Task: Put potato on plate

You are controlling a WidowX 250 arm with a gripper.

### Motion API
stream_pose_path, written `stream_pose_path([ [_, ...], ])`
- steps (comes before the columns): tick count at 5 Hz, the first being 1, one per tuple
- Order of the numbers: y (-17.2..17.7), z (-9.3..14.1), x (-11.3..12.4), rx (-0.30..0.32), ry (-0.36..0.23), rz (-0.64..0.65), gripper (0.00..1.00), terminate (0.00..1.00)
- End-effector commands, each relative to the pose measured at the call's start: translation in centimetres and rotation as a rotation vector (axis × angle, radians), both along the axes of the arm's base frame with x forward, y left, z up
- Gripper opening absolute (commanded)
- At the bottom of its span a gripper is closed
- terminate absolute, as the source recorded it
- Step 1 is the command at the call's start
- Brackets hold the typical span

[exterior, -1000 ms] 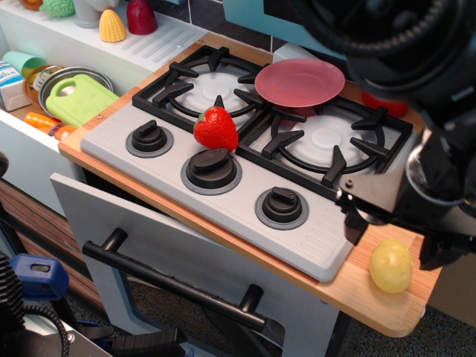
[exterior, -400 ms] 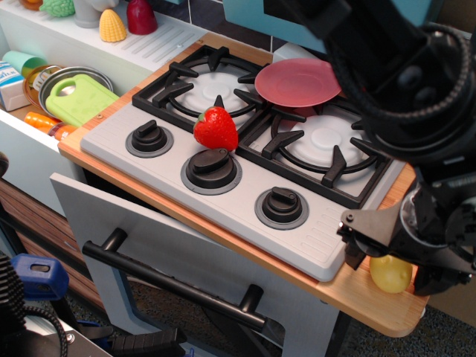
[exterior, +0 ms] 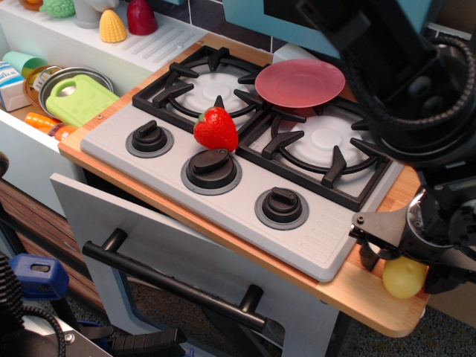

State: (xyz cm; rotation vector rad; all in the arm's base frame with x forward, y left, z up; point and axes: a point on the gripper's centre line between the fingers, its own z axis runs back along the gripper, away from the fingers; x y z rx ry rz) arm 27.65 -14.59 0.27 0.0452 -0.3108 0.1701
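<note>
Down at the front right corner of the wooden surface, the black robot gripper sits low over the small smooth pale-yellow egg-shaped plastic potato, its fingers spread to either side of it; whether they actually touch the toy, I cannot tell, as the gripper body covers its top. The potato lies on the wood just beside the grey toy stove, well apart from the flat round pinkish-red plastic plate, which rests on the black burner grates at the back of the stove. Between them lie the right burner and the bulky black arm. A red plastic strawberry stands at the front edge of the left grate, just behind the middle black knob. Off to the left, a round metal bowl holds a green cutting board, and a yellow corn cob stands on the white ledge behind.
</note>
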Motion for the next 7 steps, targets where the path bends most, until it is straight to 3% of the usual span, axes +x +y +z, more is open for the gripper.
stream_pose_path([
  [1,1.6,2.4,0.1,-0.01,0.052,0.002,0.0,0.0],
  [2,2.6,4.1,0.3,0.009,0.084,-0.009,0.0,0.0],
  [3,6.0,7.7,2.7,0.055,0.117,-0.044,0.0,0.0],
  [4,9.7,10.6,5.4,0.186,0.114,-0.072,0.0,0.0],
  [6,15.3,12.0,10.3,0.251,0.015,-0.154,0.0,0.0],
  [7,17.1,11.6,11.9,0.281,-0.04,-0.211,0.0,1.0],
])
